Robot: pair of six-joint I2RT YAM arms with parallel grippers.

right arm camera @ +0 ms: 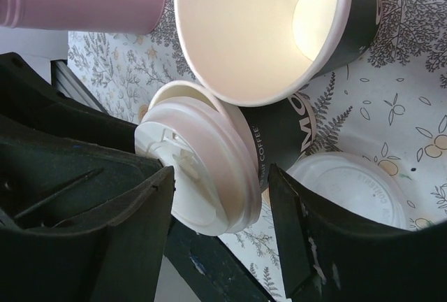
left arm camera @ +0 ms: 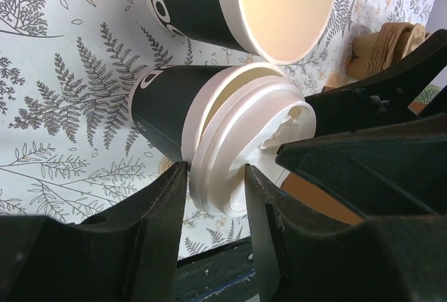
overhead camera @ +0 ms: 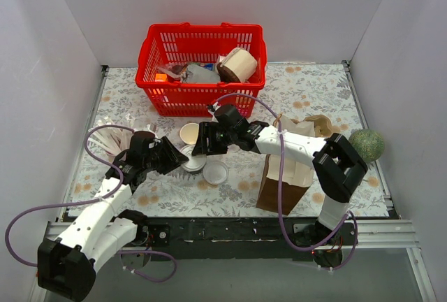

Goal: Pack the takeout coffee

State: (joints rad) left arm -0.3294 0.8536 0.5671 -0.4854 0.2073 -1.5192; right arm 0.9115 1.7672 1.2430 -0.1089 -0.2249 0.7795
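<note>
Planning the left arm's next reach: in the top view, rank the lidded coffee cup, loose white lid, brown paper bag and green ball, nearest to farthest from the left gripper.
1. Lidded coffee cup, right at the left gripper.
2. Loose white lid, just right of the cup.
3. Brown paper bag, farther right.
4. Green ball, at the far right.

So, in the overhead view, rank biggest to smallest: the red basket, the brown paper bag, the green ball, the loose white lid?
Largest first:
red basket
brown paper bag
green ball
loose white lid
</note>
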